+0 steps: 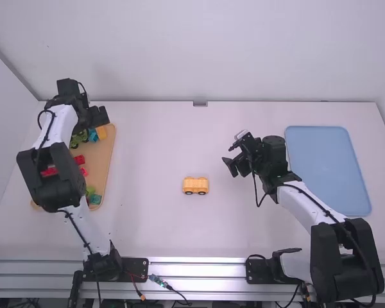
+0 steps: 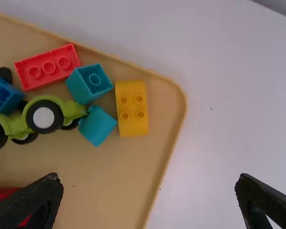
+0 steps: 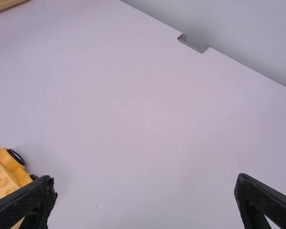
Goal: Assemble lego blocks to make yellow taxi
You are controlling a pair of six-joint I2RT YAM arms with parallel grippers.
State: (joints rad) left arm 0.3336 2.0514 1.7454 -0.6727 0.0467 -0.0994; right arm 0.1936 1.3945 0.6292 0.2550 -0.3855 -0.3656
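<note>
Left wrist view | left gripper (image 2: 148,180): spread, empty, near yellow block (image 2: 132,108) | right gripper (image 3: 145,180): likewise | step: presumably fetching block | next: align, descend, grasp

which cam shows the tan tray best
The high view: it takes in the tray along its length, though the left arm covers part. The left wrist view is closer but catches one end, with a yellow block near its rounded corner. The right wrist view catches a sliver of edge at its top left.
</note>
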